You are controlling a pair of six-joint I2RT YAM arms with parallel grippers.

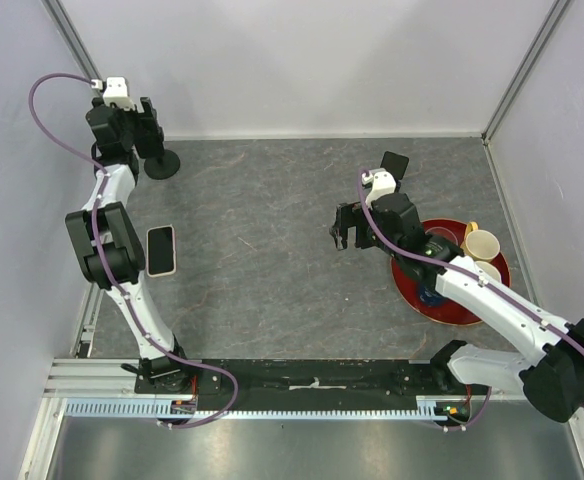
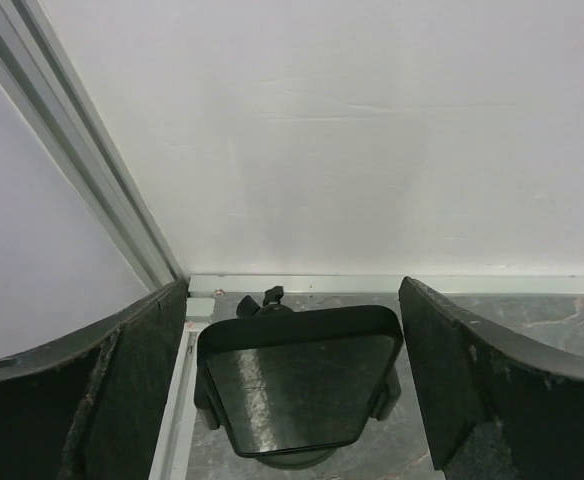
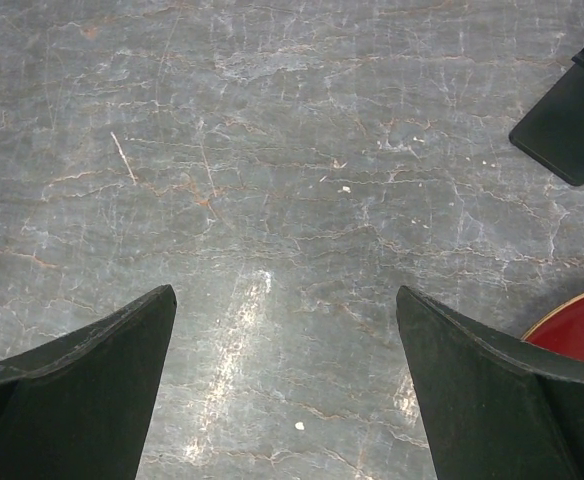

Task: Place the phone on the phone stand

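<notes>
**Far-left corner, task not yet begun.** The left gripper [image 2: 292, 295], jaws spread and empty, hovers high above the phone stand [image 2: 297, 385], seemingly untouched. The phone [image 1: 161, 250] lies flat on the table [image 1: 272, 280], nearer than the stand and beside the left arm's elbow. The right gripper [image 1: 344, 232], likewise open and empty, hovers mid-table, well apart from the phone.
</notes>
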